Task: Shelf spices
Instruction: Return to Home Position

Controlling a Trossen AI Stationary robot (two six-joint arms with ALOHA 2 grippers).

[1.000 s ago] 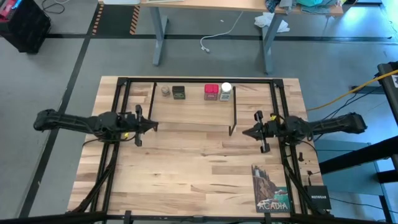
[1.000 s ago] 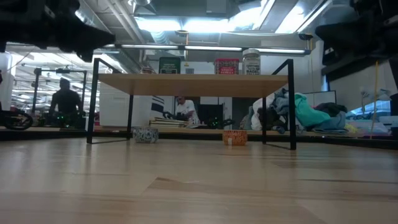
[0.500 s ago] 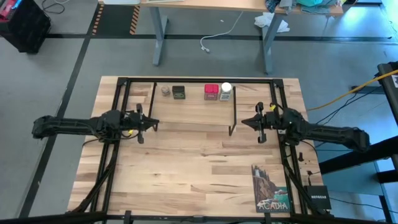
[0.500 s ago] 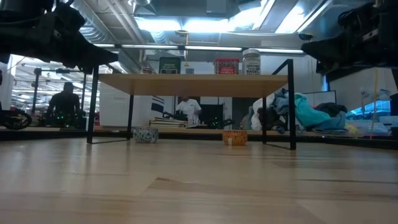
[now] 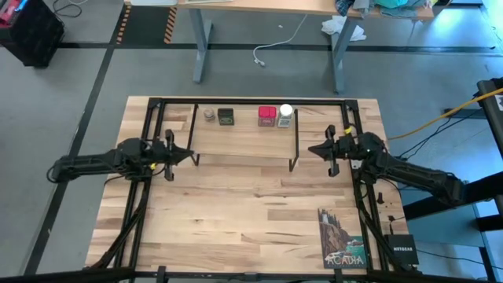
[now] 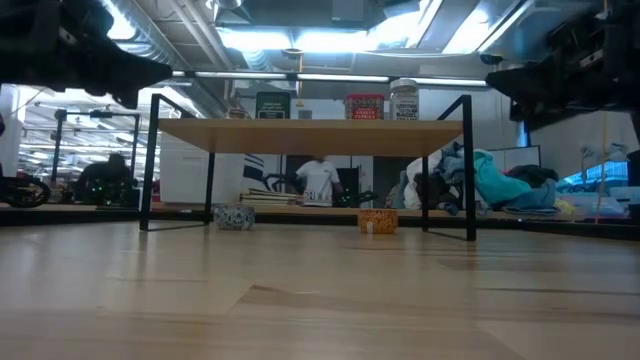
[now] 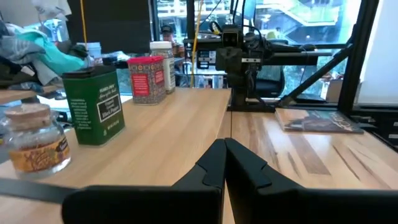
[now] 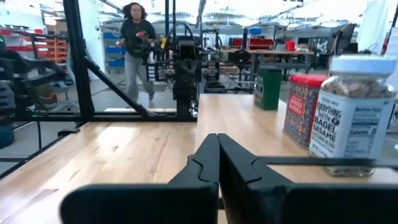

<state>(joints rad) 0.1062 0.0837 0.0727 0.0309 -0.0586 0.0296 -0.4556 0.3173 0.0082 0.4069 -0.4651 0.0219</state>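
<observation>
The shelf (image 5: pixel 244 145) stands at the far middle of the table on thin black legs. On its plank the spices stand in a row: a tiny round jar (image 5: pixel 209 115), a dark tin (image 5: pixel 226 117), a red tin (image 5: pixel 267 116) and a white-capped jar (image 5: pixel 285 115). My left gripper (image 5: pixel 191 155) hangs shut just left of the shelf's near left corner and points at it. My right gripper (image 5: pixel 309 151) hangs shut just right of the near right leg. Both hold nothing. The wrist views show shut fingers (image 7: pixel 224 155) (image 8: pixel 217 155) level with the plank and the containers beyond them.
A picture book (image 5: pixel 343 236) and a small black box (image 5: pixel 401 248) lie at the near right of the table. Black frame rails (image 5: pixel 145 196) run along the table's left and right sides. Bare tabletop (image 5: pixel 244 212) lies in front of the shelf. A person (image 6: pixel 318 182) shows beyond the table.
My right gripper has swung toward the table's far edge, and its arm now slants from the near right. My left gripper has drawn back a little toward the table's left edge. Both have stayed shut, and the spices have kept still.
</observation>
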